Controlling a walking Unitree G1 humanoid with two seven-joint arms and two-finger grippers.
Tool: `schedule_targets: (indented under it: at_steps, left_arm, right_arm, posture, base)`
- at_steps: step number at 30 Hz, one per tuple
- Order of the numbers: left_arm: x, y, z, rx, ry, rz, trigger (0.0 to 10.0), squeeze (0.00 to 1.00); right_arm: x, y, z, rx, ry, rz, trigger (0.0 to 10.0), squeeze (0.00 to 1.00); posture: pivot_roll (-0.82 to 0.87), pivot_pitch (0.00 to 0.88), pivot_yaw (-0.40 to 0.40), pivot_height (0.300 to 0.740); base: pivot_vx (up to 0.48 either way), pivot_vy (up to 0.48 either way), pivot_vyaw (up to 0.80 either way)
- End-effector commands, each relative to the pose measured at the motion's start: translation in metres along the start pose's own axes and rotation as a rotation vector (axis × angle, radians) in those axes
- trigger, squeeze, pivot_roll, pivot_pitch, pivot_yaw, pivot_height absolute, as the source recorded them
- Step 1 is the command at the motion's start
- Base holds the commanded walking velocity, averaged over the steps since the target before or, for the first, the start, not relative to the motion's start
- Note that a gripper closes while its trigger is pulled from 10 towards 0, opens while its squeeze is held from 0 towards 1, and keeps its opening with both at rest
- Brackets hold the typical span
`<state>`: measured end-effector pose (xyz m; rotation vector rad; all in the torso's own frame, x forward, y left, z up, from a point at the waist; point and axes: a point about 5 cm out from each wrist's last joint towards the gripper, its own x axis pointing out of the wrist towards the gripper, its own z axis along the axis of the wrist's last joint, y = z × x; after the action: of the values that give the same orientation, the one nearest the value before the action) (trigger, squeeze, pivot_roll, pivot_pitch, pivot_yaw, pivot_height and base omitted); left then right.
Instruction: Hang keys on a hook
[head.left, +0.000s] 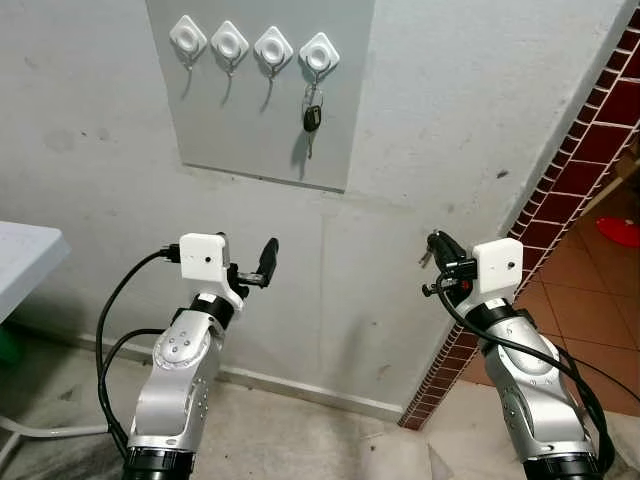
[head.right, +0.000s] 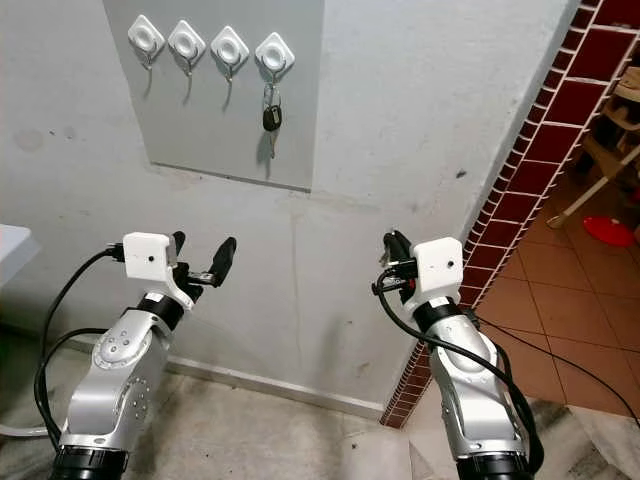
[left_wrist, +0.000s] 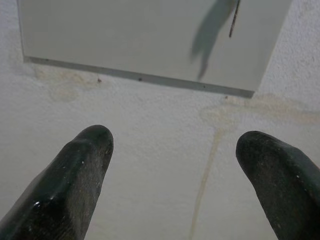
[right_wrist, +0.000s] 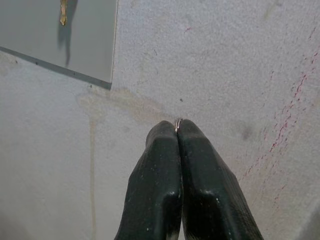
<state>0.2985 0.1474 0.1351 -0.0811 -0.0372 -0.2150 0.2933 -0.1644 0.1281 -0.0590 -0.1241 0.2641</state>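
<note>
The right gripper (right_wrist: 178, 131) is clenched on a key ring (right_wrist: 177, 123) (barely peeking out); a key (head.left: 312, 118) hangs up-left on the hook (head.left: 319, 53). Left gripper (left_wrist: 172, 165) released. Next: lift to a free hook.

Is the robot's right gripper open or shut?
Shut. The right gripper has its two black fingers pressed together, with a thin metal ring pinched at the tips.
</note>
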Motion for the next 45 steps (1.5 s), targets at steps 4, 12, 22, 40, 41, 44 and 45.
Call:
schedule_targets:
  at_steps: [4, 12, 22, 40, 41, 44, 45]
  left_arm:
    - [0.0045, 0.0056, 0.0027, 0.005, 0.002, 0.010, 10.0, 0.00]
    - [0.0054, 0.0096, 0.0046, 0.007, -0.002, 0.021, 10.0, 0.00]
    - [0.0054, 0.0107, 0.0042, 0.008, -0.003, 0.027, 10.0, 0.00]
    - [0.0054, 0.0102, 0.0036, 0.005, -0.001, 0.027, 10.0, 0.00]
    - [0.0054, 0.0102, 0.0037, 0.005, -0.002, 0.026, 10.0, 0.00]
    - [0.0055, 0.0101, 0.0039, 0.005, -0.003, 0.028, 10.0, 0.00]
    - [0.0053, 0.0098, 0.0035, 0.006, -0.003, 0.027, 10.0, 0.00]
  right_arm:
    - [0.0028, -0.0031, 0.0046, -0.007, -0.023, -0.008, 10.0, 0.00]
    - [0.0027, -0.0018, 0.0042, -0.003, -0.025, -0.005, 10.0, 0.00]
    - [0.0029, 0.0002, 0.0038, 0.002, -0.025, 0.000, 10.0, 0.00]
    - [0.0029, 0.0032, 0.0029, 0.011, -0.025, 0.006, 10.0, 0.00]
    - [0.0031, 0.0038, 0.0029, 0.012, -0.025, 0.008, 10.0, 0.00]
    - [0.0033, 0.0044, 0.0029, 0.013, -0.025, 0.010, 10.0, 0.00]
    - [0.0031, 0.0048, 0.0025, 0.013, -0.025, 0.012, 10.0, 0.00]
  posture:
    - [-0.03, 0.000, -0.060, 0.740]
    - [-0.03, 0.000, -0.062, 0.740]
    - [-0.03, 0.000, -0.065, 0.740]
    - [-0.03, 0.000, -0.067, 0.740]
    - [-0.03, 0.000, -0.067, 0.740]
    - [-0.03, 0.000, -0.067, 0.740]
    - [-0.02, 0.000, -0.069, 0.740]
  base:
    - [0.000, 0.208, 0.00]
    - [0.000, 0.293, 0.00]
    - [0.000, 0.316, 0.00]
    - [0.000, 0.322, 0.00]
    - [0.000, 0.352, 0.00]
    - [0.000, 0.359, 0.00]
    - [0.000, 0.364, 0.00]
